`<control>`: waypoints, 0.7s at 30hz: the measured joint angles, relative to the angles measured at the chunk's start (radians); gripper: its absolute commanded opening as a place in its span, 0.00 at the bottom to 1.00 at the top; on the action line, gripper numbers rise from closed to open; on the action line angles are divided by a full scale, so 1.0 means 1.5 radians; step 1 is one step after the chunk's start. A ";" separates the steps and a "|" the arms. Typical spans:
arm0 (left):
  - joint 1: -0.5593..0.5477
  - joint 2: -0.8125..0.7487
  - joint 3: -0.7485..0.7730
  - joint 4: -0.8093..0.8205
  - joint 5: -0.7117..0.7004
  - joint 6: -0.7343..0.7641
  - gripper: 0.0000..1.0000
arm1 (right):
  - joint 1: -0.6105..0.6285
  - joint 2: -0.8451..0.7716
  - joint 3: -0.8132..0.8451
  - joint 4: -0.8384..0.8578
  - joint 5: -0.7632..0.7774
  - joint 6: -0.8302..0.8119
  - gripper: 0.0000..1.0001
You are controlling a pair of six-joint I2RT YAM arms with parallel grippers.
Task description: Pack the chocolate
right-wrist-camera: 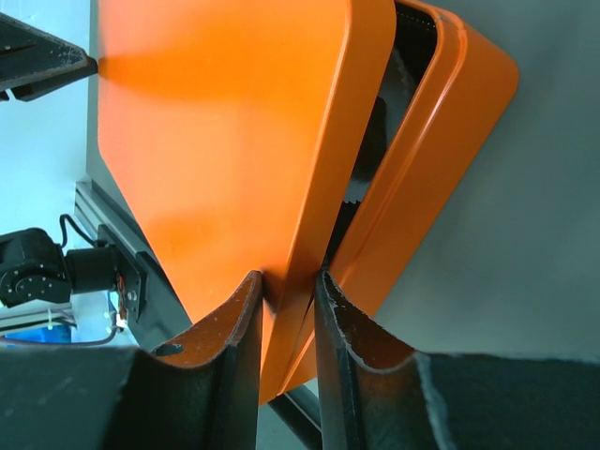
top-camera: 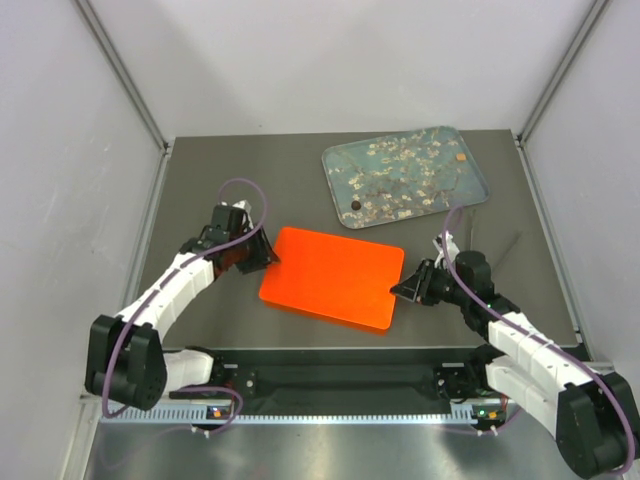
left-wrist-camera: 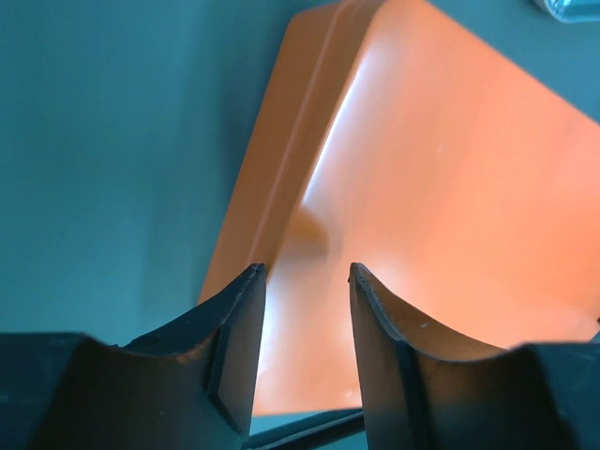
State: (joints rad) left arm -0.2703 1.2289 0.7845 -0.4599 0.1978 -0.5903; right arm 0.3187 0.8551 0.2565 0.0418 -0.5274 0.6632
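An orange box lid [top-camera: 330, 275] lies over its orange base [right-wrist-camera: 441, 159] mid-table. Its right edge is lifted a little, showing a dark gap. My right gripper [top-camera: 397, 290] is shut on the lid's right edge [right-wrist-camera: 300, 234], with one finger on each side of the rim [right-wrist-camera: 289, 279]. My left gripper [top-camera: 268, 258] is open at the lid's left corner [left-wrist-camera: 441, 169], with its jaws apart and holding nothing [left-wrist-camera: 307, 272]. A dark brown chocolate [top-camera: 356, 205] and a small tan piece [top-camera: 460, 157] sit on the blossom-printed tray [top-camera: 472, 187]. Whatever is inside the box is hidden.
The tray stands at the back right of the grey table. White walls close the back and both sides. A black rail [top-camera: 340, 385] with the arm bases runs along the near edge.
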 measured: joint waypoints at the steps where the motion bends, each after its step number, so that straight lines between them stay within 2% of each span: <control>1: 0.000 0.007 0.005 0.003 0.000 0.002 0.43 | 0.000 0.000 0.000 0.001 0.001 0.000 0.07; 8: 0.001 0.032 0.020 0.019 0.005 0.014 0.43 | 0.000 -0.001 0.000 0.001 0.009 0.001 0.08; 12: -0.002 0.040 0.023 0.040 0.035 0.014 0.43 | 0.000 -0.001 0.000 0.001 0.015 0.001 0.18; 21: -0.002 0.068 0.025 0.076 0.076 0.013 0.43 | 0.004 -0.021 0.000 -0.014 0.059 0.002 0.27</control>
State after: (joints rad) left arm -0.2737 1.3312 0.8219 -0.3462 0.3111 -0.5701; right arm 0.3252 0.8242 0.2565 0.0208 -0.4393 0.6666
